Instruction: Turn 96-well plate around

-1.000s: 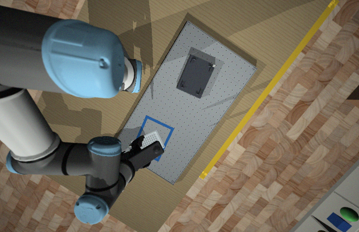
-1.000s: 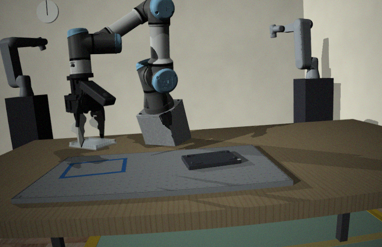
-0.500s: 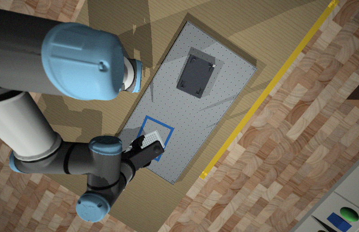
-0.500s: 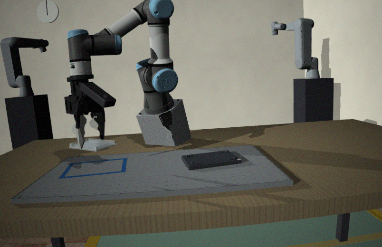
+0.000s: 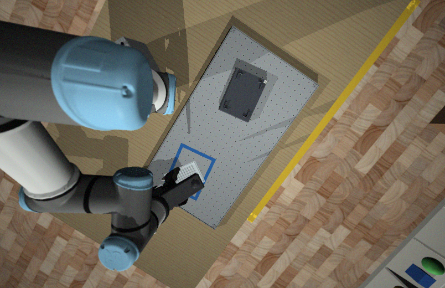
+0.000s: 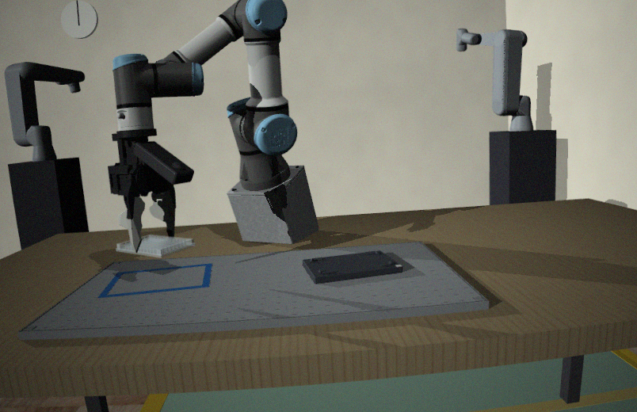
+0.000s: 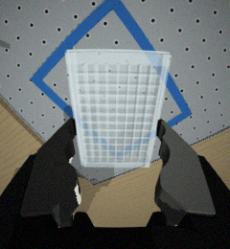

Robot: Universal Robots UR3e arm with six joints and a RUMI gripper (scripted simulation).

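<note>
My gripper is shut on the clear 96-well plate and grips its two long sides near one short end. I hold the plate level in the air above the blue-outlined square on the grey perforated baseplate. The plate also shows in the overhead view and in the side view, with the gripper above it. The dark plate nest N1 stands empty further along the baseplate; it also shows in the side view. A small white mark sits at one nest corner. I cannot make out the plate's cut corner.
The grey baseplate lies on a wooden table. The arm's base block stands behind the baseplate. Two other grey arms on dark pedestals stand at the far left and right. Yellow tape runs along the floor.
</note>
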